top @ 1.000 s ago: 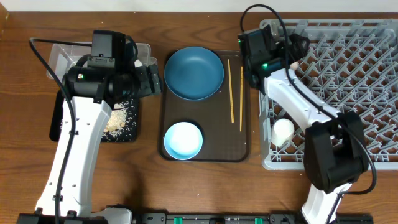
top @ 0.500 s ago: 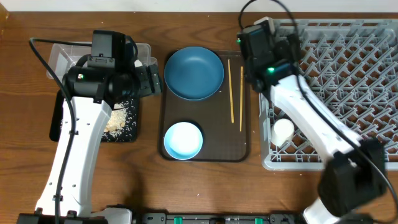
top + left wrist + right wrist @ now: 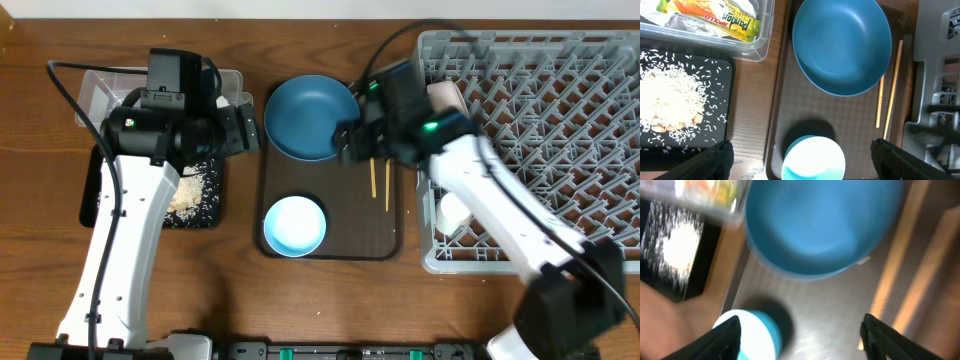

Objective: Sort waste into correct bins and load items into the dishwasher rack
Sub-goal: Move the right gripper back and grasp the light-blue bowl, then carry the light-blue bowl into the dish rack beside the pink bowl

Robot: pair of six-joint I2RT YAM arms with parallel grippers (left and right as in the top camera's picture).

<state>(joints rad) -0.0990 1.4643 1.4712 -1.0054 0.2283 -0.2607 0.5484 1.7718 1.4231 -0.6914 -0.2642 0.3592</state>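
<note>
The dark blue plate (image 3: 305,115) and the pale blue bowl (image 3: 295,225) sit on the brown serving tray (image 3: 330,247), with two chopsticks (image 3: 373,178) to the right of the plate. My right gripper (image 3: 352,140) hovers open and empty over the plate's right edge; its view shows the plate (image 3: 820,225) and the bowl (image 3: 747,335). My left gripper (image 3: 243,125) is open and empty between the bins and the plate. The wrapper (image 3: 715,15) lies in the clear tub (image 3: 752,47). Rice (image 3: 670,100) lies on the black tray (image 3: 722,127). The white bowl is not clearly visible.
The grey dishwasher rack (image 3: 560,100) fills the right side, with a small white cup (image 3: 455,210) in its near left corner. The clear tub (image 3: 95,85) and the black tray (image 3: 205,215) stand left of the serving tray.
My right arm has swung left from the rack's corner to over the serving tray, by the plate's right edge. The left arm has not moved.
</note>
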